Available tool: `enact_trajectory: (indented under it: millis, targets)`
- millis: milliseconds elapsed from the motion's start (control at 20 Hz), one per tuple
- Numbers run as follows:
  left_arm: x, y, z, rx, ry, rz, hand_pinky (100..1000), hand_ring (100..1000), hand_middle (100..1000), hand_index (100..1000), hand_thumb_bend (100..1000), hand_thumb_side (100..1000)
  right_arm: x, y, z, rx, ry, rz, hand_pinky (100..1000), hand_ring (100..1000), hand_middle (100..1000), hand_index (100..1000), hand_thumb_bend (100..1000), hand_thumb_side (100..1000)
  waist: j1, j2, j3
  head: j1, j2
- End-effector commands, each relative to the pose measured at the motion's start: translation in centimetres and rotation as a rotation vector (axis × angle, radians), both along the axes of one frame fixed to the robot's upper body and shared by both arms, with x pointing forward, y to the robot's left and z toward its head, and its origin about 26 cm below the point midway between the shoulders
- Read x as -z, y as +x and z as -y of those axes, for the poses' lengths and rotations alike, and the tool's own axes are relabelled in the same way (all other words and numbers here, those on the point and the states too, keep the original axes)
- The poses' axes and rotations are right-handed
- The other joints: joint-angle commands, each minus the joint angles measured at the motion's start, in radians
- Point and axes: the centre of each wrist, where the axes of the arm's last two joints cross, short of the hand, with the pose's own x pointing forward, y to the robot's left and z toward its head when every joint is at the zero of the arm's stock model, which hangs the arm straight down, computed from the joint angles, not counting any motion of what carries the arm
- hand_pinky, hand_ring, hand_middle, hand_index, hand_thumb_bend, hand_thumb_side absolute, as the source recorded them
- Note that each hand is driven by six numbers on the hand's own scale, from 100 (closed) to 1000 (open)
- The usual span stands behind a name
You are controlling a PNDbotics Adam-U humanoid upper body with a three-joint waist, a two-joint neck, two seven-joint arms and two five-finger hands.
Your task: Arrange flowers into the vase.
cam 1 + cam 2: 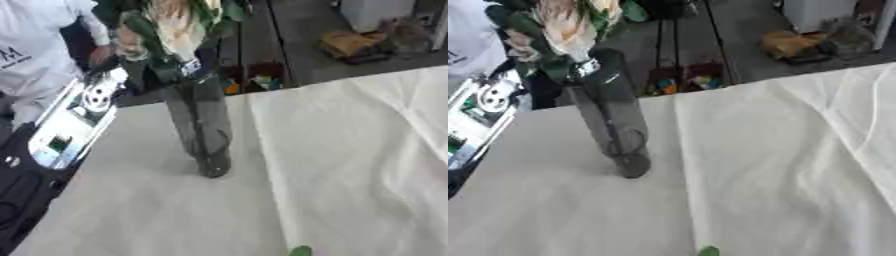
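Observation:
A tall dark glass vase [203, 130] stands upright on the white tablecloth, left of centre. A bunch of flowers [171, 25] with cream and pink blooms and green leaves sits in its mouth, and the stems show through the glass. My left arm [74, 120], silver and black, comes in from the lower left. Its hand [114, 75] is up beside the vase's neck, at the left of the flowers, blurred against the leaves. A single green leaf [300, 250] lies at the table's near edge. My right hand shows in neither view.
The white cloth [780, 170] covers the table, with folds on the right. Beyond the far edge are a dark floor, a stand with colourful items [684, 77], a yellow-brown object [802, 42] and a white box [820, 12]. A person in a white shirt [35, 50] stands at the far left.

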Motion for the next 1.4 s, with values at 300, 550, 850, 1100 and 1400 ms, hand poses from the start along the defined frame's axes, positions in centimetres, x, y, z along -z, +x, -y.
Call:
enact_trajectory:
  millis: [300,550,850,1100,1400]
  targets:
    - [-1.57,-0.97,-1.3,-0.001,0.05,0.008,1000,1000,1000,1000,683,974,-0.81,-0.36,0.19,0.013,-0.016,0.025,784,855,487,821,100,992,-0.007,-0.027,0.002,-0.002,-0.004]
    - [-1.57,-0.75,-1.64,0.01,0.077,-0.022,1000,1000,1000,1000,833,824,-0.8,-0.36,0.19,0.012,-0.016,0.023,784,855,485,821,100,989,-0.005,-0.026,0.0,-0.001,-0.005]
    - [-1.85,-0.47,-1.88,0.003,0.086,-0.056,1000,1000,1000,1000,708,777,-0.75,-0.36,0.17,0.011,-0.015,0.018,784,854,482,821,100,986,-0.001,-0.027,-0.002,0.0,-0.008]
    - [-1.75,-0.35,-1.89,-0.014,0.063,-0.046,1000,1000,1000,1000,681,876,-0.75,-0.37,0.19,0.013,-0.016,0.017,785,854,478,820,100,984,0.0,-0.025,-0.004,0.0,-0.01]
    - [-1.9,-0.45,-1.91,-0.022,0.05,-0.033,1000,1000,1000,1000,684,881,-0.72,-0.37,0.19,0.014,-0.02,0.015,785,855,477,820,100,983,0.001,-0.023,-0.003,-0.001,-0.008]
